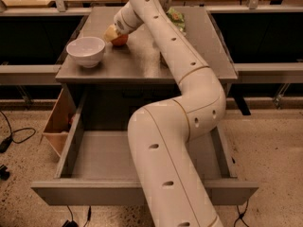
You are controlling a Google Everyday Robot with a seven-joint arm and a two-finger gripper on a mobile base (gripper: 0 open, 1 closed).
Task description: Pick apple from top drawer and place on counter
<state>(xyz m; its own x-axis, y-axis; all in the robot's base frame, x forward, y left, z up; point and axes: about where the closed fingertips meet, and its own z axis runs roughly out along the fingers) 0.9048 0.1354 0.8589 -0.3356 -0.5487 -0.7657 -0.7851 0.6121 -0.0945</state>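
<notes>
My arm reaches over the open top drawer (142, 193) to the back of the grey counter (142, 60). My gripper (115, 32) is at the counter's far left-middle, opening at the small red-orange apple (121, 40). The apple sits at or just above the counter surface, right of the white bowl. The fingers hide the apple's upper left. The drawer is pulled fully out at the bottom of the view, and the part of its floor that shows is bare; my arm hides its right half.
A white bowl (86, 51) stands on the counter's left side, close to the apple. A green bag (175, 18) lies at the counter's back right. A small tan wooden box (59, 122) sits left of the drawer. Cables (14, 136) lie on the floor.
</notes>
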